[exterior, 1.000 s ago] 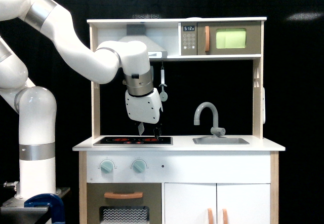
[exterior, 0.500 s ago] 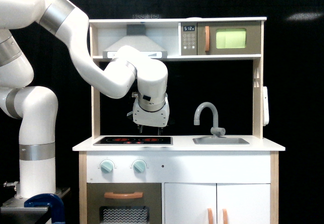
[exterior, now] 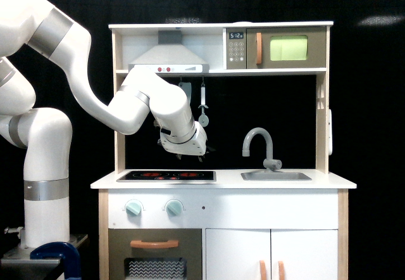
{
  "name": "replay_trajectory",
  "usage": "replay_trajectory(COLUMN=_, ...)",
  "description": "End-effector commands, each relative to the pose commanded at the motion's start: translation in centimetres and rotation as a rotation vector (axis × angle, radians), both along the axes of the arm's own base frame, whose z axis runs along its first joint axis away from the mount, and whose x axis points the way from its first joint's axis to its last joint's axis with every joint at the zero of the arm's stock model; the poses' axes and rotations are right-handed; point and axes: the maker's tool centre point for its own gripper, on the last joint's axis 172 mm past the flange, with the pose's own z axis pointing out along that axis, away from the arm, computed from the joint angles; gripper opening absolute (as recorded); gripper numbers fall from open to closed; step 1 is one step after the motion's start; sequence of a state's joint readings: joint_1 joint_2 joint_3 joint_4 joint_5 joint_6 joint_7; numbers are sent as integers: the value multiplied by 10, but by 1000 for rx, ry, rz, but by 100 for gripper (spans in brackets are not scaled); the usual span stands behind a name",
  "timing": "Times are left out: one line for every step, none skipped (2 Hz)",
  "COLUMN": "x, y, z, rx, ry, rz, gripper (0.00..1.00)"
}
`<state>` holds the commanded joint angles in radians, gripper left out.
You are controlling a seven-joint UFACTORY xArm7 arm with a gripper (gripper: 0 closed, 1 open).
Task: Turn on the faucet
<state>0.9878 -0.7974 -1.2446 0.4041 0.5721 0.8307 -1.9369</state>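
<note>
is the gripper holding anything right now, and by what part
Nothing is held. The gripper hangs above the stovetop, well clear of the faucet; its jaws are wide open.

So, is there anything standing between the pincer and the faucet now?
Nothing visible does. The pincer hangs above the stovetop, and only open space before the dark backdrop separates it from the grey faucet to the exterior view's right.

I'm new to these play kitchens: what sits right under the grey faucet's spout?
Under the faucet sits a shallow grey sink set into the white countertop. Its rim hides the basin's inside, so any contents can't be seen.
</note>
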Motion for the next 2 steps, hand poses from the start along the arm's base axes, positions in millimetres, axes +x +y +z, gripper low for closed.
replay_trajectory(x=-5, y=15, z=19, rx=258, ry=-49, rz=94, gripper=100)
replay_trajectory(x=-14, y=27, z=35, rx=378, ry=-69, rz=146, gripper=100)
